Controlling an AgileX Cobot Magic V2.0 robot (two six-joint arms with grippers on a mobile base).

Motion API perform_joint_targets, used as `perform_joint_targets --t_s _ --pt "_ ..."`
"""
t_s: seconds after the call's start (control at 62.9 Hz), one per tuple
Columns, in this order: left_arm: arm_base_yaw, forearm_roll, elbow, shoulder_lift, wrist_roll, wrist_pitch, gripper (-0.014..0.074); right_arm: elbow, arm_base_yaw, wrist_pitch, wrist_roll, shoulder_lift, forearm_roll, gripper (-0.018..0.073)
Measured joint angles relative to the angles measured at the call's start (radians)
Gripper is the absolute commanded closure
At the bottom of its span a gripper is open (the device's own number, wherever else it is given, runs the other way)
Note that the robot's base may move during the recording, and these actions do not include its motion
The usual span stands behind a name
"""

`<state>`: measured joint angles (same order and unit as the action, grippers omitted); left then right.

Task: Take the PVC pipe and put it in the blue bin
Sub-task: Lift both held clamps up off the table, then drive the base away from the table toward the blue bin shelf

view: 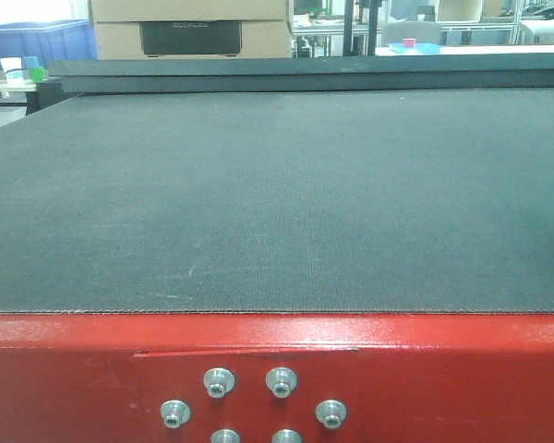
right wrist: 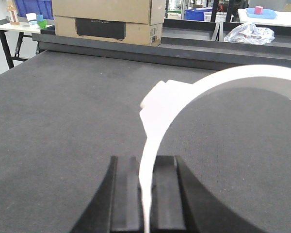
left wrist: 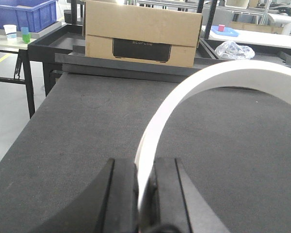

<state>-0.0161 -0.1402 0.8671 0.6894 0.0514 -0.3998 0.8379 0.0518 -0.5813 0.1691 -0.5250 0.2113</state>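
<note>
Two grippers show only in the wrist views. The left gripper (left wrist: 144, 194) clamps a white curved pipe (left wrist: 223, 73) arching above the mat (left wrist: 77, 126). The right gripper (right wrist: 145, 194) clamps a like arc with a blocky fitting (right wrist: 160, 104); whether it is the same pipe, I cannot tell. The blue bin (left wrist: 24, 12) sits on a far-left side table.

White PVC pipe (left wrist: 208, 80) arcs upward, well apart from blue bin (left wrist: 24, 14)

The PVC pipe (left wrist: 194, 87) is white, fingers (left wrist: 121, 194) black, mat (view: 277, 203) dark grey, frame (view: 443, 378) red, bin (left wrist: 24, 12) blue.
</note>
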Motion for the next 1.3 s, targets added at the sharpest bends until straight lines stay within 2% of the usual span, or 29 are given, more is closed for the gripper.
perform_joint_targets --t_s 1.304 --pt "0.0 0.002 0.0 0.0 0.0 0.0 0.0707 0.0 0.0 0.0 -0.001 0.0 -0.001 0.0727"
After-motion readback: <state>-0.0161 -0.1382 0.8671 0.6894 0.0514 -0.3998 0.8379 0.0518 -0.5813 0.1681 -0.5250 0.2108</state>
